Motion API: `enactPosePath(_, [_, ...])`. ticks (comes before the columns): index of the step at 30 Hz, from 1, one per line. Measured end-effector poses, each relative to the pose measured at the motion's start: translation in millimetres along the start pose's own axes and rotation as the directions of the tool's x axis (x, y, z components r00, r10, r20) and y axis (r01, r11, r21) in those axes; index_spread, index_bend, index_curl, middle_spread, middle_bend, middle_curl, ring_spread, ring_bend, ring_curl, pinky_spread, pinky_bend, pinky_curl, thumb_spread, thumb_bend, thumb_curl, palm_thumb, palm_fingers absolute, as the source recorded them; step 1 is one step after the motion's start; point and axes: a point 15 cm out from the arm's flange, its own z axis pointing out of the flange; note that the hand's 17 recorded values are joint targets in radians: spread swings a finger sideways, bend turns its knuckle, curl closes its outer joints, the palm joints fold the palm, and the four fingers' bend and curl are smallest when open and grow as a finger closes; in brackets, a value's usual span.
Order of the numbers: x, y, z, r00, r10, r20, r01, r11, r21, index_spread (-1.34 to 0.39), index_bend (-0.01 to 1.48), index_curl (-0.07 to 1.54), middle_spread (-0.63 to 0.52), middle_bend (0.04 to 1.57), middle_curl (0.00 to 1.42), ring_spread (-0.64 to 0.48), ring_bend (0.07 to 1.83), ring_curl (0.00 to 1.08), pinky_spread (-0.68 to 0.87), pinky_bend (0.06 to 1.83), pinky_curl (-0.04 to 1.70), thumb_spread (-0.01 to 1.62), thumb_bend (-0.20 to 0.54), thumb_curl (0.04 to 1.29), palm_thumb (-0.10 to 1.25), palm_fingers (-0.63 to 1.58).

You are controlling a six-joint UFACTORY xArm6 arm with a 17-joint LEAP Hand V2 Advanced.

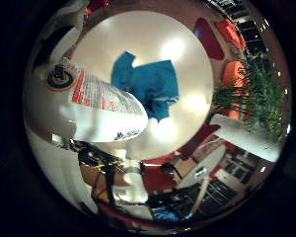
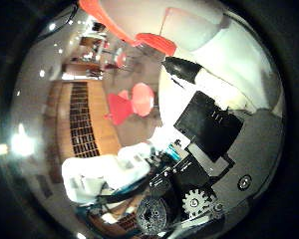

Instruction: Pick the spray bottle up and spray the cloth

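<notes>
Close against the palm, in the little finger side view, I see the white spray bottle (image 1: 96, 106) with its printed label, filling much of the frame. Beyond its body lies the blue cloth (image 1: 149, 85), crumpled near the middle of a round white table (image 1: 187, 54), with bare tabletop all around it out to the rim. Past the table edge stand red chairs (image 1: 207, 37) and a green plant (image 1: 254, 96). The thumb side view shows part of the table but not the cloth; there I see the hand (image 2: 199, 164) with its black and geared parts close in, the bottle's white body beside it, and further out a red chair (image 2: 137, 102). I judge the fingers to be closed around the bottle.
</notes>
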Motion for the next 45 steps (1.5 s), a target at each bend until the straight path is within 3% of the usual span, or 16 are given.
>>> enactPosePath(7, [-28, -6, 19, 0.972, -0.043, 0.232, 0.021, 0.995, 0.095, -0.17, 1.26, 0.71, -0.08, 1.41, 0.66, -0.22, 1.34, 0.79, -0.20, 1.01, 1.42, 1.10, -0.012, 0.58, 1.10, 1.14])
enactPosePath(19, [-16, -8, 88, 0.932, -0.085, 0.353, 0.032, 0.988, 0.154, -0.17, 1.26, 0.71, -0.08, 1.41, 0.65, -0.22, 1.34, 0.79, -0.20, 1.01, 1.43, 1.09, -0.012, 0.59, 1.10, 1.14])
enactPosePath(28, [-3, 0, 152, 0.916, -0.093, 0.389, 0.038, 0.989, 0.146, -0.17, 1.26, 0.71, -0.08, 1.41, 0.65, -0.21, 1.34, 0.79, -0.20, 1.01, 1.43, 1.07, -0.012, 0.60, 1.09, 1.14])
enactPosePath(45, [8, -4, 189, 0.915, -0.115, 0.387, 0.070, 0.989, 0.128, -0.18, 1.25, 0.72, -0.08, 1.41, 0.65, -0.22, 1.33, 0.80, -0.20, 1.01, 1.43, 1.10, -0.018, 0.60, 1.03, 1.13])
